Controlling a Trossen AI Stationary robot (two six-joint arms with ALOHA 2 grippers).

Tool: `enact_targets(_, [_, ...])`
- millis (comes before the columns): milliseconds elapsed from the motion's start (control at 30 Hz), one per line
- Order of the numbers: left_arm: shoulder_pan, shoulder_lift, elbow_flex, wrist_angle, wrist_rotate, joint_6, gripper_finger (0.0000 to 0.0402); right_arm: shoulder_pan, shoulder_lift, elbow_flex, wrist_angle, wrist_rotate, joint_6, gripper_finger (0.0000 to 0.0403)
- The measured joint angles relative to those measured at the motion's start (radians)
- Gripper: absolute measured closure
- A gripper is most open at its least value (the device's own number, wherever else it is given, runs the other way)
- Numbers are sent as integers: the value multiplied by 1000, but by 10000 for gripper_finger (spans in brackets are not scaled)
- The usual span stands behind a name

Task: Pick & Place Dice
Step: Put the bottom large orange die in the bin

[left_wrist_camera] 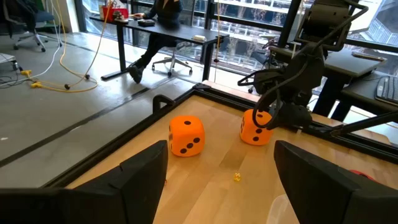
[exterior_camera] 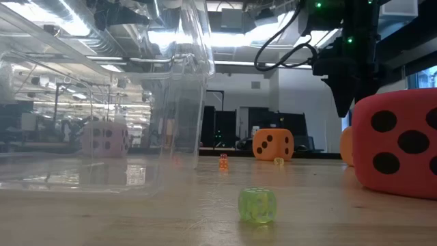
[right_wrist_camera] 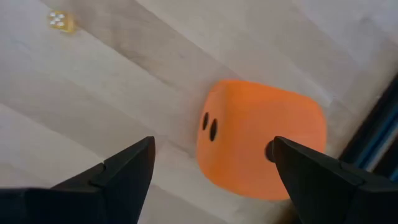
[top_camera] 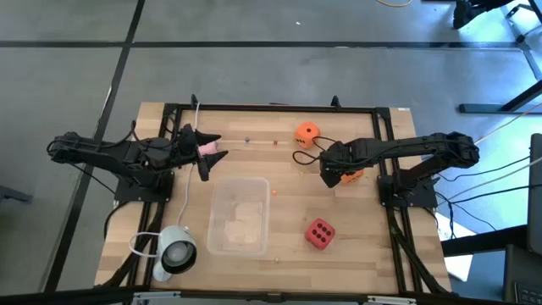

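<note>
**Right gripper spread over orange die near the table's right rail**

Red die [top_camera: 319,232] sits nearest the front edge, on open wood right of the clear plastic bin [top_camera: 239,215]. Farther back, the right gripper [top_camera: 340,177] hangs over an orange die [right_wrist_camera: 261,138], fingers wide apart with the cube between them, just beside the dark right frame rail [top_camera: 385,161]. Across the bin, the left gripper [top_camera: 209,151] hangs open and empty above the pale pink die [top_camera: 207,148]. Farthest off, the second orange die [top_camera: 306,132] rests near the back rail.
</note>
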Motion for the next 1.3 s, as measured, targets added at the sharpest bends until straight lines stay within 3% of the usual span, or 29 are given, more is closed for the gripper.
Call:
enact_targets(233, [0, 0, 0, 0, 0, 1, 111, -3, 69, -1, -25, 39, -51, 79])
enact_targets(533, [0, 0, 0, 0, 0, -1, 111, -3, 195, 2, -48, 37, -52, 46])
enact_targets(733, [0, 0, 0, -1, 0, -9, 111, -2, 291, 2, -100, 122, -16, 35])
enact_targets(1133, [0, 0, 0, -1, 22, -27, 111, 14, 369, 6, -101, 132, -9, 55])
enact_targets(1300, [0, 0, 0, -1, 22, -28, 111, 14, 370, 5, -102, 136, -8, 87])
